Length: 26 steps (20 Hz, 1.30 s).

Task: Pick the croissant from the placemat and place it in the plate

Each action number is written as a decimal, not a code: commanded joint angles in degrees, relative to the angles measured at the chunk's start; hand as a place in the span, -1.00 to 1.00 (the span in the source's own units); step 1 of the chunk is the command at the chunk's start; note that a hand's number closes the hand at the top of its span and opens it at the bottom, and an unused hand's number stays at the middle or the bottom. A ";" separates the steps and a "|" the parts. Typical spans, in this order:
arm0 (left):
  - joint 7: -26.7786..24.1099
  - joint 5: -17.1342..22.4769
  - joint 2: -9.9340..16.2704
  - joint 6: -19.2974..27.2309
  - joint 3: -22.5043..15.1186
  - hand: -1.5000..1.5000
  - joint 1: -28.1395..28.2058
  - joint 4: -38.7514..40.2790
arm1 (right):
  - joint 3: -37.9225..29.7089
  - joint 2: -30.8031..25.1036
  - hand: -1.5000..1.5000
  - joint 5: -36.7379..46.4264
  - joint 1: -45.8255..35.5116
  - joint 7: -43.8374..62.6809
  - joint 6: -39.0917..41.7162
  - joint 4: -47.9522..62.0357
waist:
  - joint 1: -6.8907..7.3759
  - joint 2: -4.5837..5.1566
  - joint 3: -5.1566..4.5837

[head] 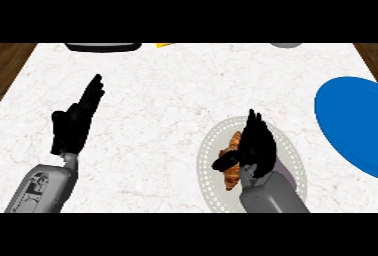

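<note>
The croissant (pixel 233 142) lies lengthwise on a grey round placemat (pixel 210 187) with a dotted rim, at the lower middle right of the counter. My right hand (pixel 258 145) is over the placemat. Its straight fingers run along the croissant's right side and its thumb crosses the croissant's middle from the left, hiding part of it. A large blue round plate (pixel 351 120) lies at the right edge, cut off by the view, with nothing on the part that shows. My left hand (pixel 74 125) rests open at the left, fingers pointing up and away.
At the counter's far edge sit a dark object (pixel 103 46), a small yellow piece (pixel 164 45) and a grey object (pixel 286 45). Brown wood (pixel 15 60) shows past the white marble counter's far corners.
</note>
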 commanded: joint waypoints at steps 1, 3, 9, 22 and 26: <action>2.47 -0.23 -0.18 -0.38 -0.63 0.00 0.33 -2.83 | -0.40 0.60 -1.00 -1.56 -1.60 13.67 2.22 0.43 | 0.37 -0.10 0.04; 1.99 -0.15 -0.09 -0.81 -0.42 0.00 1.47 -2.94 | -0.68 0.60 -1.00 -1.14 0.34 12.60 2.27 0.13 | 0.23 -0.12 0.04; 1.10 0.16 0.20 -1.74 1.57 0.00 -0.31 -0.72 | 2.33 0.60 -1.00 -2.16 1.86 13.70 -1.09 0.92 | 0.08 0.01 0.03; -1.22 -3.03 -2.20 -1.30 1.72 0.00 -0.59 2.12 | -2.83 0.59 1.00 7.64 3.13 3.57 -1.20 4.64 | -0.34 0.06 0.03; 4.44 -2.25 -1.22 -2.01 2.34 0.00 -2.03 -2.42 | -1.05 0.59 1.00 13.39 0.28 6.82 -3.64 2.79 | 0.11 -0.03 0.05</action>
